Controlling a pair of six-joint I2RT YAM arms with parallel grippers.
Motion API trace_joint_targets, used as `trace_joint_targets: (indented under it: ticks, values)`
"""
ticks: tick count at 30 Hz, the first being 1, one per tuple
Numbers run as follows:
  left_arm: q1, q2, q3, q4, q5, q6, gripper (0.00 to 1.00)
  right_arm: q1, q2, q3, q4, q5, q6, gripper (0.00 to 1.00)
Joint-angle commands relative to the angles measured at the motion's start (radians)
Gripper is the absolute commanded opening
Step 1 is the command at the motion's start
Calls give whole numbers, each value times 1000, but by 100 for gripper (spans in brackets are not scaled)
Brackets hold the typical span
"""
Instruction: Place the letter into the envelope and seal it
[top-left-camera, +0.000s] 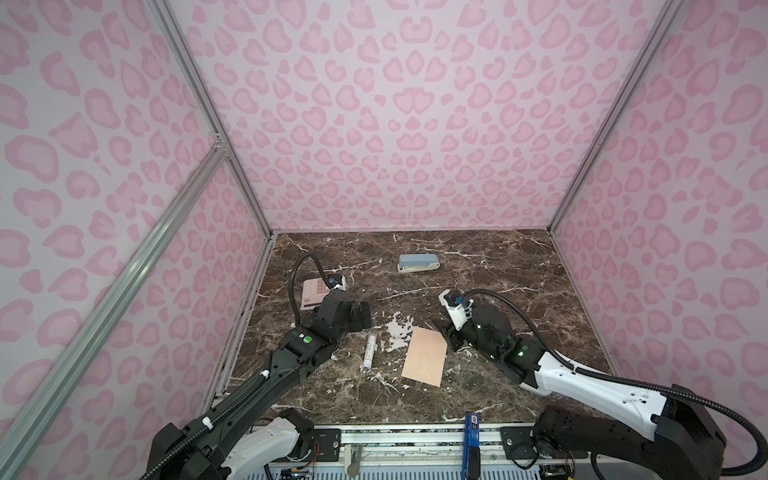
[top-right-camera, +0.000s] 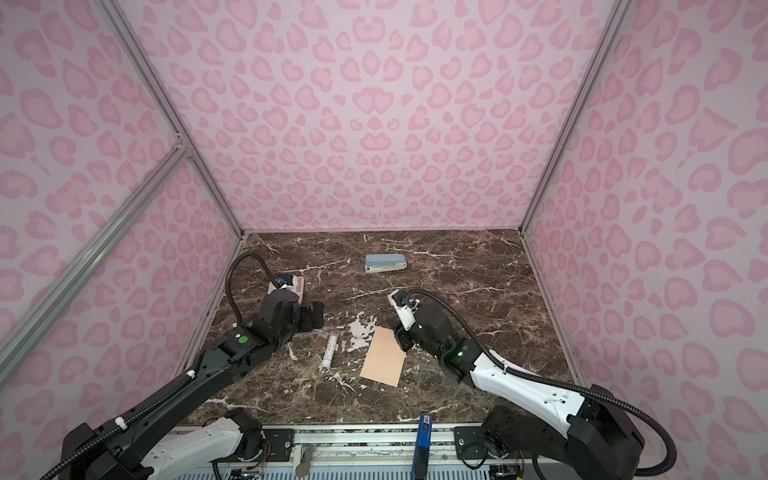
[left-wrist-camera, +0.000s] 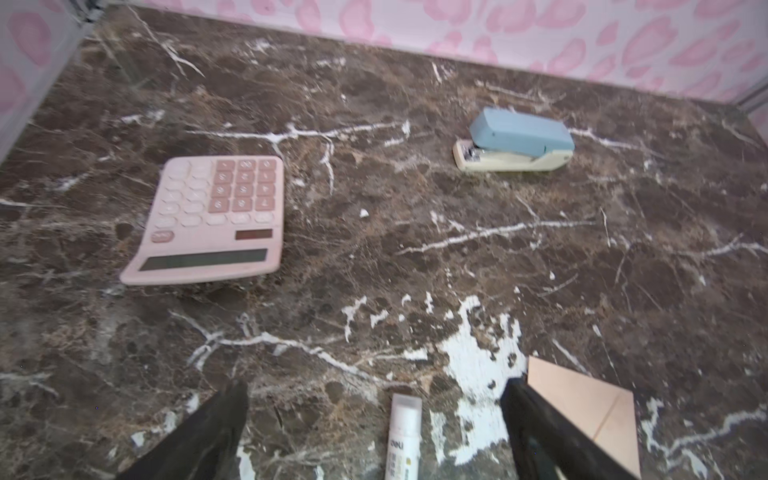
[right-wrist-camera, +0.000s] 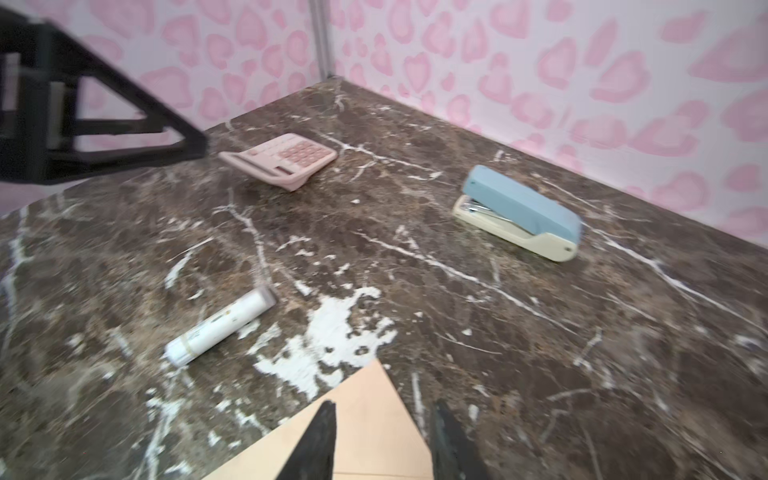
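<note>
Envelope (top-left-camera: 424, 356) lies flat mid-table (top-left-camera: 498, 270) | your right gripper (right-wrist-camera: 384, 411) sits over its far corner, jaws partly apart, gripping nothing | your left gripper (left-wrist-camera: 374, 395) is spread wide, empty, near the glue stick (top-left-camera: 370, 351) beside the envelope.

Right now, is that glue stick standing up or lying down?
Lying down: the glue stick rests on its side on the marble table, its cap on, beside the envelope.

The envelope (right-wrist-camera: 365, 419) lies flat on the desk (right-wrist-camera: 540, 332) under the right gripper (right-wrist-camera: 384, 409). A glue stick (right-wrist-camera: 220, 328), stapler (right-wrist-camera: 519, 212) and calculator (right-wrist-camera: 282, 160) lie nearby.
</note>
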Motion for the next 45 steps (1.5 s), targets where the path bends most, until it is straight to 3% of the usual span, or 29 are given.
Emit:
trace_joint_targets:
  ticks: [1, 10, 16, 21, 30, 39, 45]
  values:
    - [50, -61, -61, 160, -60, 52, 98, -104, -28, -16, 56, 36, 58, 39]
    - [256, -260, -316, 467, -124, 59, 97, -422, -127, -118, 166, 283, 106, 43]
    - [310, -310, -413, 577, -190, 62, 97, -462, -151, -223, 329, 451, 14, 46]
    - [317, -291, -469, 663, -232, 91, 97, -503, -129, -264, 403, 500, 9, 48]
    - [329, -239, -533, 803, -273, 156, 97, -529, -24, -366, 596, 472, 6, 51]
    - [362, -128, -574, 1020, -306, 291, 97, -563, 231, -378, 889, 464, -62, 56]
    - [445, 36, -599, 1232, -186, 305, 97, -587, 417, -359, 1029, 408, -74, 58]
